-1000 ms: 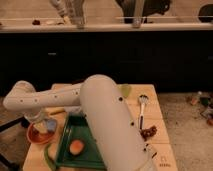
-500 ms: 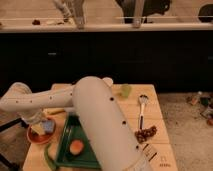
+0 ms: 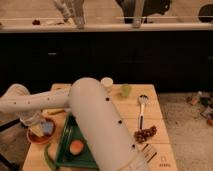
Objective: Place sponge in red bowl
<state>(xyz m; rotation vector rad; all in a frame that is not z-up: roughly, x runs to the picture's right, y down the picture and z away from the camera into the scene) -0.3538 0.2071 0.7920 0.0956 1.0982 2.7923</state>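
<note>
The red bowl (image 3: 42, 136) sits at the front left corner of the wooden table. The light-blue sponge (image 3: 48, 128) shows inside the bowl, towards its right side. My gripper (image 3: 36, 126) hangs at the end of the white arm, low over the left part of the bowl and right next to the sponge. I cannot tell whether it holds the sponge. The thick white arm (image 3: 100, 125) crosses the foreground and hides part of the table.
A dark-green tray (image 3: 64, 150) with a round orange lump (image 3: 76, 147) lies right of the bowl. A thin yellow strip (image 3: 55, 111) lies behind the bowl. A white cup (image 3: 106, 82), a green cup (image 3: 126, 90), a ladle (image 3: 142, 106) and a dark cluster (image 3: 145, 134) stand on the right half.
The arm's elbow has swung a little to the left. The wrist stays over the red bowl, slightly lower.
</note>
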